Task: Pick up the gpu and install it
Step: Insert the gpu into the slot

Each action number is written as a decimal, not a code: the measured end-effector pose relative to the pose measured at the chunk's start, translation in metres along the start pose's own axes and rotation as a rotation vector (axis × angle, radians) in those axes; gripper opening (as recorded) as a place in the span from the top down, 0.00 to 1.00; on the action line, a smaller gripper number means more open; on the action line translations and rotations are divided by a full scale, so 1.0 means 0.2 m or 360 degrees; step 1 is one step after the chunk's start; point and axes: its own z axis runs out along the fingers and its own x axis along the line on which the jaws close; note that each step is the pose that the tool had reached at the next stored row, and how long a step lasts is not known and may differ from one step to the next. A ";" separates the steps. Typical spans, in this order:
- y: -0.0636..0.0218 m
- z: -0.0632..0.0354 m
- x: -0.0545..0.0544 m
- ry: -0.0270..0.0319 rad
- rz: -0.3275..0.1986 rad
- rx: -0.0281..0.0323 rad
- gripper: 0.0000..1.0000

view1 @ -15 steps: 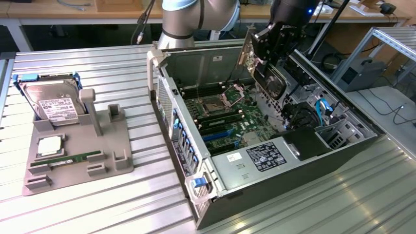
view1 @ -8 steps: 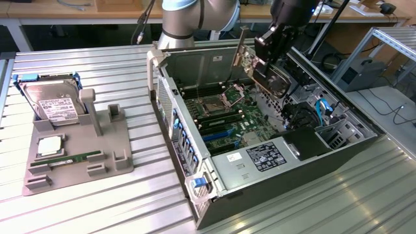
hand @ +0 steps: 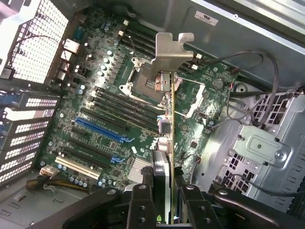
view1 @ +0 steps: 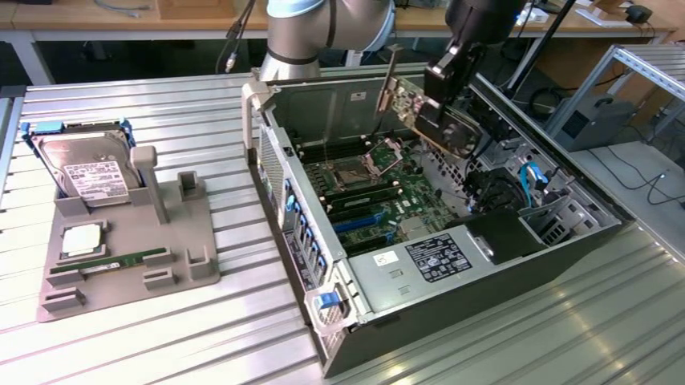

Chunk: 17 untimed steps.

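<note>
The gpu [view1: 441, 122] hangs tilted in the air over the open computer case [view1: 321, 265], with its silver bracket [view1: 387, 80] toward the case's rear wall. My gripper [view1: 447, 74] is shut on the card's upper edge. In the wrist view the gpu [hand: 167, 143] appears edge-on between my two black fingers [hand: 142, 202], and its bracket [hand: 171, 50] points away from me. My gripper [hand: 164, 186] holds it above the green motherboard [hand: 109, 90], clear of the blue expansion slots [hand: 101, 130].
A grey parts holder [view1: 160, 273] on the exterior view's left carries a silver hard drive [view1: 91, 172], a processor [view1: 83, 241] and a green memory stick [view1: 120, 261]. Inside the case, cables [hand: 259, 90] and a metal drive cage [hand: 262, 148] crowd one side.
</note>
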 end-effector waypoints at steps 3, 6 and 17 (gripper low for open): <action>0.000 0.000 0.00 0.00005 -0.0089 -0.00018 0.73; 0.000 0.000 0.00 0.00009 -0.0156 -0.00030 0.73; 0.000 0.001 0.00 0.00024 -0.0426 -0.00083 0.73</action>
